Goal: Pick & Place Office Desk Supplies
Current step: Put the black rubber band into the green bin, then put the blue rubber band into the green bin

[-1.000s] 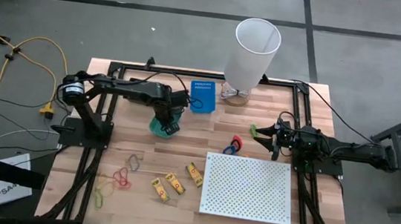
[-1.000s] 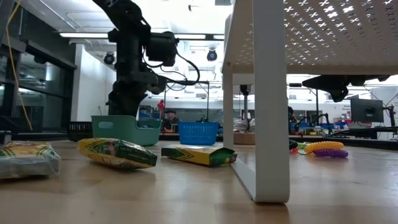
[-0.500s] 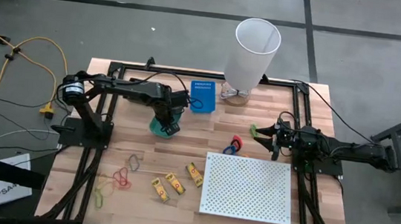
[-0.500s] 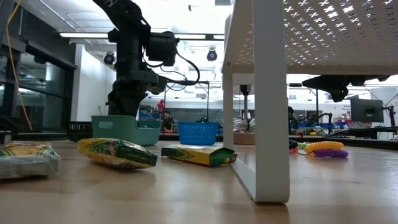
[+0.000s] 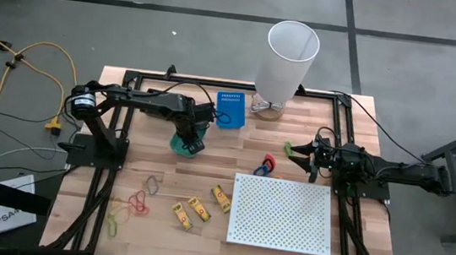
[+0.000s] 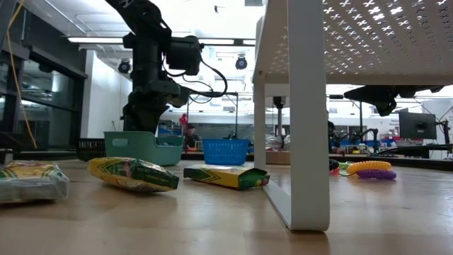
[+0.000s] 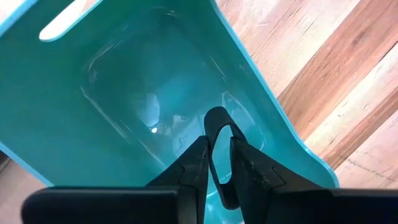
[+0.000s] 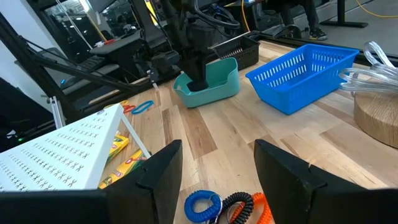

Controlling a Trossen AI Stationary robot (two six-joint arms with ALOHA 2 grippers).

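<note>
The left tool [image 7: 217, 165] hangs inside the teal bin [image 7: 124, 93], fingers slightly apart around a black band loop [image 7: 216, 118]. The right tool [image 5: 301, 155], jaws apart, waits at three o'clock. Packs [image 5: 196, 208] and bands [image 5: 137, 204] at seven o'clock on the surface [image 5: 207, 168] remain unsorted.

left hand [image 7: 217, 163] fingers parting slightly around black rubber band [image 7: 217, 134], inside teal bin [image 7: 74, 81]

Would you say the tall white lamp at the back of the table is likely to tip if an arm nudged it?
Probably. The white lampshade is tall and sits high over a round wooden base, so a push near its rim would likely topple it. It looks thin-walled and empty, so likely light and easily shifted.
</note>
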